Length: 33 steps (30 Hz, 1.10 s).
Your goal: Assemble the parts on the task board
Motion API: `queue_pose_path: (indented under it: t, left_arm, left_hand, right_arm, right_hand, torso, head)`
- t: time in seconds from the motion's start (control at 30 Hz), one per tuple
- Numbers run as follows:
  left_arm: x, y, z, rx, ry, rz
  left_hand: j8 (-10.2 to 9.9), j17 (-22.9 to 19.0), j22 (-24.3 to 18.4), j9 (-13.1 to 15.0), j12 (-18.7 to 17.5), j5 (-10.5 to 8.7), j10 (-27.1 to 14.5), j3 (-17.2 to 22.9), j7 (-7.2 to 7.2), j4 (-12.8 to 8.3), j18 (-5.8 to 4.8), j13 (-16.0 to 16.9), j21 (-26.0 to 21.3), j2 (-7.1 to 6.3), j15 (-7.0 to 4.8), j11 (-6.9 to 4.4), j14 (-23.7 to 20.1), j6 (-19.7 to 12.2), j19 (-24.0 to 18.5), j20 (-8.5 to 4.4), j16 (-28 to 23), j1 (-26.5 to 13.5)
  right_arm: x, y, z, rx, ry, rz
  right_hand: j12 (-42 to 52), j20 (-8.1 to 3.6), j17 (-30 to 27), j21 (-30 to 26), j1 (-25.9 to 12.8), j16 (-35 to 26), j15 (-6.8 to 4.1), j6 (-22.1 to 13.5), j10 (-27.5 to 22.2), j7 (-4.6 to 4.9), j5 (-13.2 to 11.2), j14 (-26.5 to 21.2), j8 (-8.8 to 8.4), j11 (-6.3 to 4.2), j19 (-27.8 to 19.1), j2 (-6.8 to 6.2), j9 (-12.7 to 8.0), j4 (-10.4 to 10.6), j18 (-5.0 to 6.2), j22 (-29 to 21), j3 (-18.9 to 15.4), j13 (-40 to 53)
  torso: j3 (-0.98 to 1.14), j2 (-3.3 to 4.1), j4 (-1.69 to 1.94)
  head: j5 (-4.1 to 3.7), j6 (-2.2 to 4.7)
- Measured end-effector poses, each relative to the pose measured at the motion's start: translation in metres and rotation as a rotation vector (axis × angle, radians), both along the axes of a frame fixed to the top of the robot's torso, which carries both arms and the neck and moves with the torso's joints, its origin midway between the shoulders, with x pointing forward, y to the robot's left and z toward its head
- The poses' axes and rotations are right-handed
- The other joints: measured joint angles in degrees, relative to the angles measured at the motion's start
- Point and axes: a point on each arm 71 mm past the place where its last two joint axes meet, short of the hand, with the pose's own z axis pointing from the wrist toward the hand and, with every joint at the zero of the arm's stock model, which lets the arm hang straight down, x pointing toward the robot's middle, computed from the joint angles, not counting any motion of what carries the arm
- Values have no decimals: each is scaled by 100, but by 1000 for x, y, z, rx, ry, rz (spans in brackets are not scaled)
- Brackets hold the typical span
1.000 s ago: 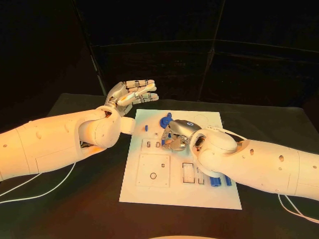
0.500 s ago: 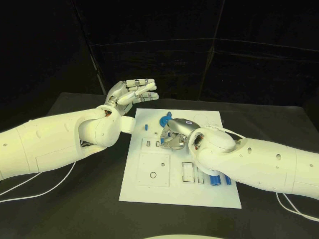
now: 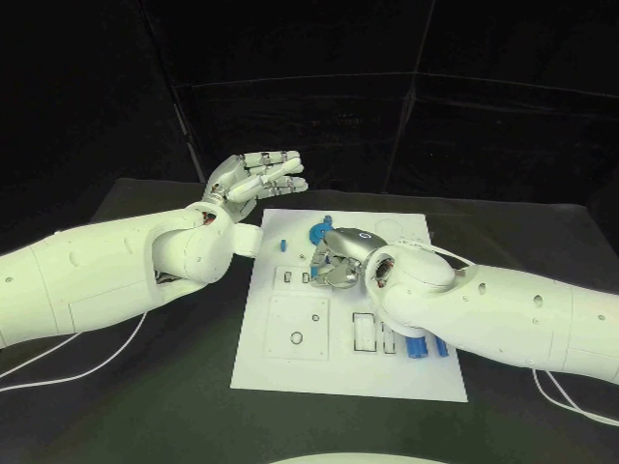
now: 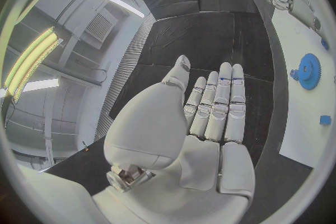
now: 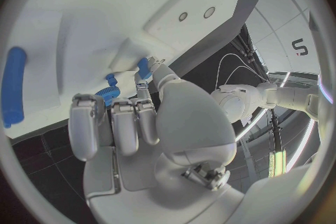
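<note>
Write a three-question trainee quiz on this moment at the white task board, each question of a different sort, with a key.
1. True or false: the left hand holds a blue part.
2. Multiple choice: over what is the right hand working? A. the bare black table; B. the white task board; C. the left arm.
3. Fill in: the round toothed blue gear lies on the ____.

Key
1. False: in the left wrist view its fingers are straight and the palm is bare.
2. B: it is curled down over the board's middle, with small blue pieces at its fingertips; whether it grips one cannot be told.
3. Task board.
</note>
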Motion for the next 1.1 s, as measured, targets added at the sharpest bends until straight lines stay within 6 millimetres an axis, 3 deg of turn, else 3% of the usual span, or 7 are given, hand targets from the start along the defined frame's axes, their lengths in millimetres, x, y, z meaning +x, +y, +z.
queue_pose_path:
  t: [0.87,1.1]
  left_arm:
    - [0,1,0,0,0,1]
    - [0,1,0,0,0,1]
  left_hand:
    - [0,0,0,0,0,0,0,0,0,0,0,0,0,0,0,0,0,0,0,0,0,0]
    - [0,0,0,0,0,0,0,0,0,0,0,0,0,0,0,0,0,0,0,0,0,0]
  right_arm:
    - [-2,0,-3,-21,23,18]
    - [-2,-1,-3,-19,22,13]
  right_hand:
    - [0,0,-2,-99,-80,0,0,-91,0,79,1,0,-130,0,0,-155,-15,-36,0,0,-1,0]
    - [0,5,-2,-127,-169,0,0,-145,-8,93,-92,0,-159,35,5,-245,-11,3,0,0,-41,0]
  torso:
    - [1,-2,3]
    - [2,-2,5]
  head:
    - [-3,-25]
    - [-20,-26]
